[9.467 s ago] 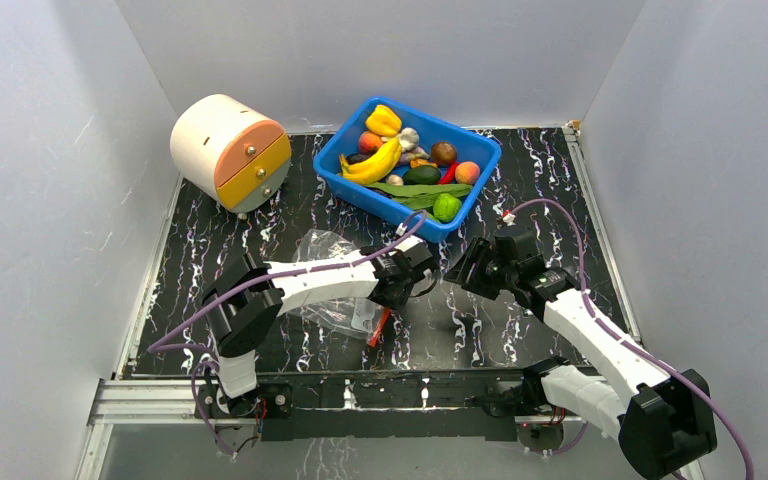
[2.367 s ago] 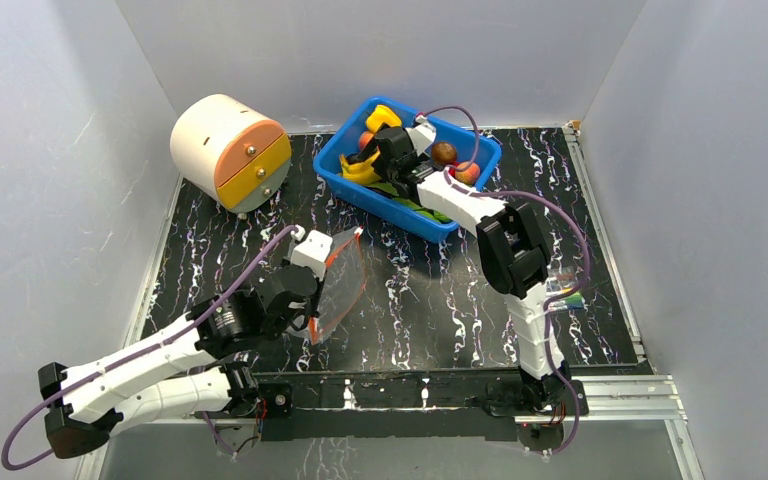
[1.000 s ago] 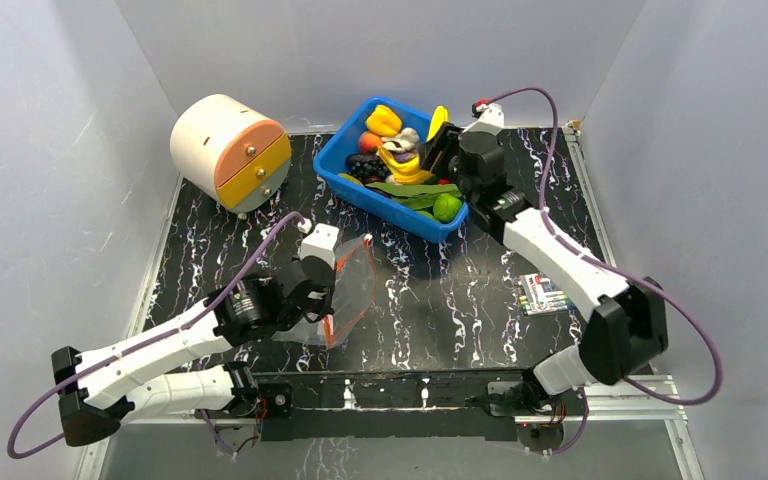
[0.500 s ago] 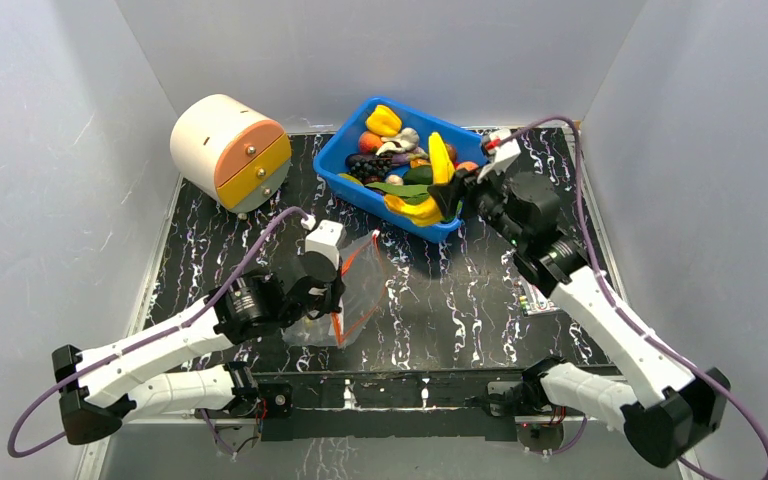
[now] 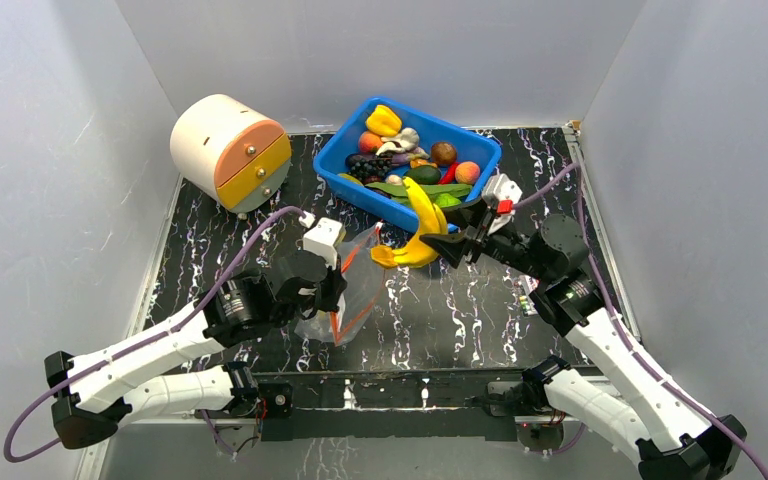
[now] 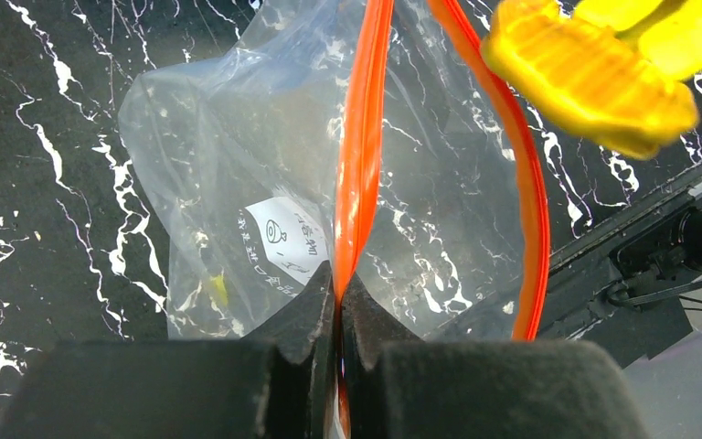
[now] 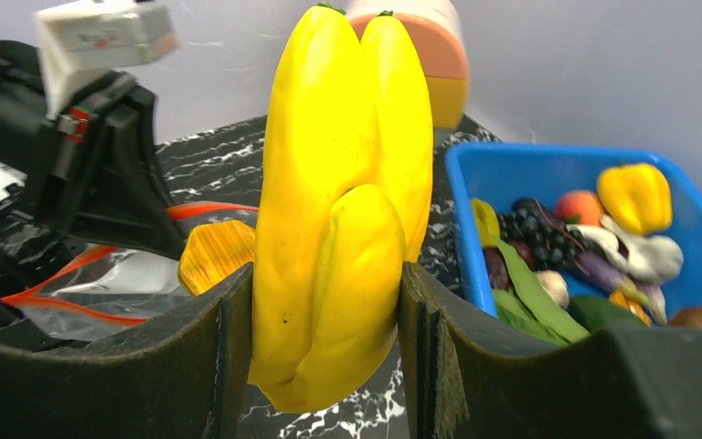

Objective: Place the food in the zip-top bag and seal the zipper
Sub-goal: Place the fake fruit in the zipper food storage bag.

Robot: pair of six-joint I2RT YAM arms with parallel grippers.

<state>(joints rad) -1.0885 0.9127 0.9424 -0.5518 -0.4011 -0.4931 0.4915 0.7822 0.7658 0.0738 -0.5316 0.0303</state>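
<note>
Black, white-veined table (image 5: 460,310), boxed in by pale grey walls (image 5: 60,150). Along the far edge, a blue bin (image 5: 360,195) heaped with most of the food (image 5: 410,160), and to its left a round cream drawer unit (image 5: 225,150) with orange and yellow fronts, well apart from the work.

With the left gripper (image 6: 336,283), pinches one lip of the zipper (image 6: 361,155) between fully closed jaws, close to the strip's middle. Holds that lip raised, the zip-top bag (image 6: 238,183) sagging below it toward the table. Leaves the other lip free to bow away into a lens-shaped mouth turned toward the right arm. Probably the whole point of the pinch, given film too floppy to gape unaided.

With the right gripper (image 5: 445,240), clamps the banana (image 5: 425,215) across its middle, jaws about half spread and pressed flat against both flanks of the yellow bunch. Holds it in the air between bin and bag, one end near the free lip of the mouth, not yet inside. Seemingly grips mid-length to leave that end free to lead into the gap.

Inside the bag, only a white printed label (image 6: 283,242); no food there yet. Zipper unsealed along its visible length.

Calls for care at the mouth: a narrow opening, a broad bunch, and a loose lip easily pushed shut rather than aside.
</note>
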